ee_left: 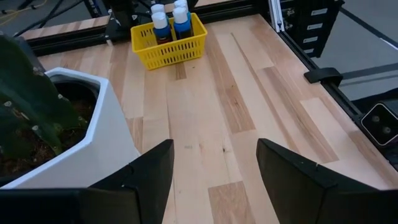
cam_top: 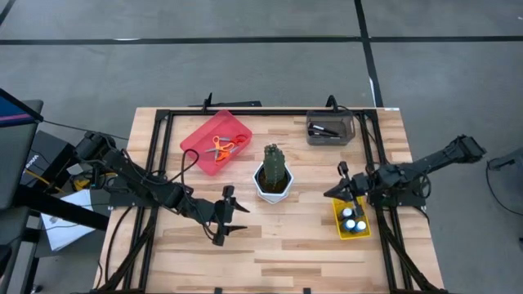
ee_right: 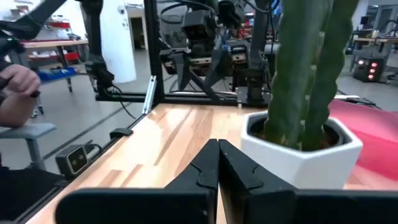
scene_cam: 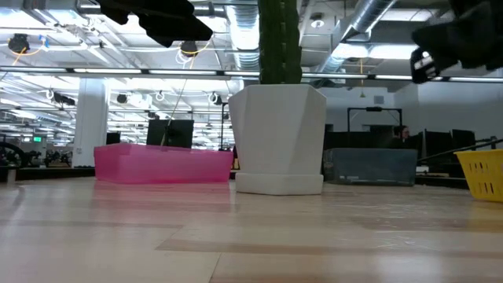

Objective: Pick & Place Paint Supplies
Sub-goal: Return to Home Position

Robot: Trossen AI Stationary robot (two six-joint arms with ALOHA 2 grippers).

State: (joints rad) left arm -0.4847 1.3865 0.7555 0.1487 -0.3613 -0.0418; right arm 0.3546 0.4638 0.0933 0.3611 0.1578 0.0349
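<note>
Four blue paint bottles with white caps stand in a yellow basket on the table's right side; the left wrist view shows them too. Orange-handled scissors lie in a pink tray. Dark-handled brushes lie in a grey tray. My left gripper is open over bare wood, near-left of the cactus pot. My right gripper is shut, holding nothing, between the pot and the basket's far end.
A green cactus in a white pot stands mid-table between the two grippers. Black frame rails run along the left, right and far sides. A person's hand shows in the room beyond the table. Bare wood lies along the near edge.
</note>
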